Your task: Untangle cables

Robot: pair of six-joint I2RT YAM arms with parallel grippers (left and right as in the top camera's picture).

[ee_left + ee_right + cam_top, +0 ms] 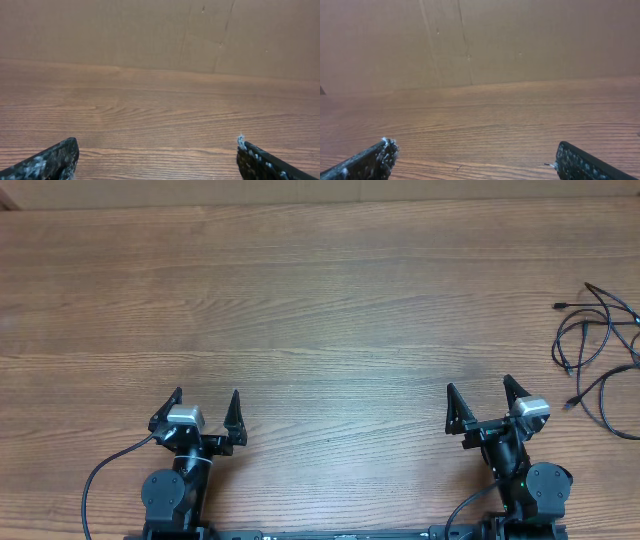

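Left gripper (pixel 206 394), black, two-fingered: jaws spread wide, nothing between them. In the left wrist view its scuffed black fingers (pixel 50 162) sit at the bottom corners with bare wood grain between them.

Right gripper (pixel 478 385), same build: jaws also spread wide, holding nothing. Its fingers (pixel 372 160) show white-flecked wear. Whether the tips touch the wood cannot be told.

Both grippers are at the near edge of the brown wood-grain table (pixel 320 300), well apart from each other. A brown cardboard backdrop (pixel 150 30) stands along the table's far side.

Thin black cables (pixel 600 345): lying at the far right edge of the table, ahead and to the right of the right gripper, well apart from it. Spread in loose overlapping loops, several small plug ends pointing left, some strands running off the right edge of the overhead view.
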